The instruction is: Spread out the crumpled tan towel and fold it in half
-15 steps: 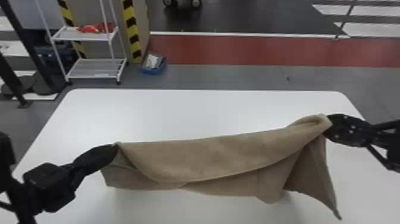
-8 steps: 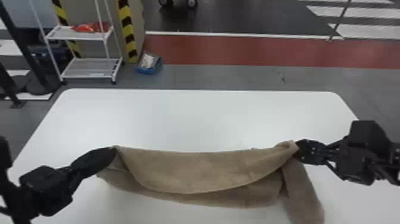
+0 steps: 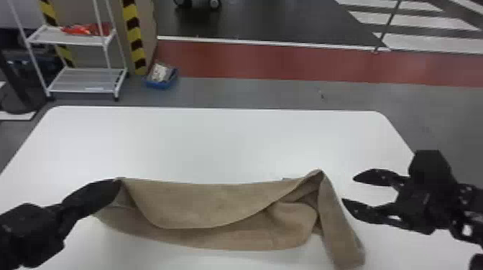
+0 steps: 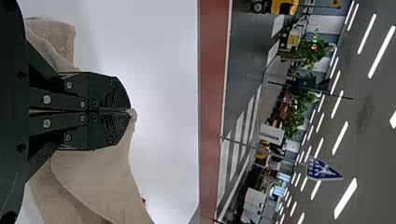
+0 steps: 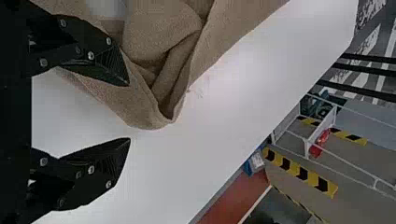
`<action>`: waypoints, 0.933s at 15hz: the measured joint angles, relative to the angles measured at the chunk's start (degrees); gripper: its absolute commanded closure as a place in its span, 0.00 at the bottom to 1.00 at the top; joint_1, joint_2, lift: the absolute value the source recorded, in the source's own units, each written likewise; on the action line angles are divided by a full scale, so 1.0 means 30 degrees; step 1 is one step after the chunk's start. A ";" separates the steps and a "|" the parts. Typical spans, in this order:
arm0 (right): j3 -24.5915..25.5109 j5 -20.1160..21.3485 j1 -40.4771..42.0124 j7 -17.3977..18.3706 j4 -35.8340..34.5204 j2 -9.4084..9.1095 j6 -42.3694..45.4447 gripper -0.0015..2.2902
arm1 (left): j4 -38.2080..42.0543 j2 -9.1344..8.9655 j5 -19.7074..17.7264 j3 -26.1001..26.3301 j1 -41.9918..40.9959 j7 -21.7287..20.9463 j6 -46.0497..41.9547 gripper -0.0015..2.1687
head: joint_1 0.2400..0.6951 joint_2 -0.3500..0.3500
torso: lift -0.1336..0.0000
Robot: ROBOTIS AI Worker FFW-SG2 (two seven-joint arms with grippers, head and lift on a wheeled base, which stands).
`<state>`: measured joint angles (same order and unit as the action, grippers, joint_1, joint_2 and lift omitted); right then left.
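You have the tan towel [image 3: 215,204] stretched sideways over the near part of the bench [image 3: 215,143], well apart from its far edge. Your left gripper [image 3: 115,182], toward the bench's left edge, has its 2 fingers clenched on the towel's left end. In the left wrist view, a bit of cloth pokes out at their tips.

Your right gripper [image 3: 348,189], toward the right edge, has released the cloth, its 2 fingers [image 5: 95,172] spread apart. The towel's right end peaks just beside their tips, on the left-edge side, and a narrow flap runs from that peak toward you. In the right wrist view, you can see cloth behind 1 finger. Between the ends, the towel's upper fold sags over a lower layer.
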<state>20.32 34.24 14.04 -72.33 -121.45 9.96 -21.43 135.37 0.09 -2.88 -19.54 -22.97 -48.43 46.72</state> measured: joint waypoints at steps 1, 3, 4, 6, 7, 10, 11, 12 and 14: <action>0.0136 -0.0455 0.0539 -0.0006 -0.0423 0.0007 -0.0439 0.05 | -0.0050 0.0000 0.0013 0.0007 0.0051 0.0000 0.0000 0.87 | 1.00 0.33 | 0.10; 0.0377 -0.1653 0.1802 0.0001 -0.1423 0.0003 -0.2107 0.07 | -0.0205 0.0000 0.0084 0.0047 0.0194 0.0000 0.0000 0.87 | 1.00 0.33 | 0.10; 0.0375 -0.2032 0.2382 0.0010 -0.1877 -0.0004 -0.3207 0.08 | -0.0315 0.0000 0.0113 0.0117 0.0243 0.0000 -0.0001 0.87 | 1.00 0.33 | 0.10; 0.0046 -0.2074 0.3271 0.0029 -0.2254 -0.0008 -0.4133 0.09 | -0.0496 0.0000 0.0137 0.0196 0.0282 -0.0001 -0.0040 0.87 | 1.00 0.34 | 0.10; -0.0238 -0.1911 0.3589 0.0030 -0.2282 -0.0008 -0.4430 0.10 | -0.0572 0.0000 0.0140 0.0196 0.0294 -0.0001 -0.0053 0.87 | 1.00 0.34 | 0.10; -0.0949 -0.1026 0.3915 0.0037 -0.2221 0.0003 -0.5236 0.12 | -0.0644 0.0000 0.0130 0.0132 0.0294 -0.0053 -0.0090 0.87 | 1.00 0.36 | 0.10; -0.1066 -0.0676 0.3896 0.0022 -0.2202 0.0049 -0.5623 0.12 | -0.0643 0.0000 0.0121 0.0103 0.0270 -0.0080 -0.0106 0.87 | 1.00 0.35 | 0.10; -0.1154 -0.0299 0.3838 -0.0011 -0.2179 0.0154 -0.6119 0.13 | -0.0639 0.0000 0.0113 0.0075 0.0238 -0.0090 -0.0118 0.87 | 1.00 0.34 | 0.10; -0.1357 0.0346 0.3673 -0.0032 -0.1906 0.0330 -0.6783 0.17 | -0.0631 0.0000 0.0090 0.0026 0.0195 -0.0090 -0.0181 0.87 | 1.00 0.33 | 0.10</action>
<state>16.24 35.28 25.06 -72.43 -127.17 10.95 -41.78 133.48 0.09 -2.61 -19.46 -22.38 -48.70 46.18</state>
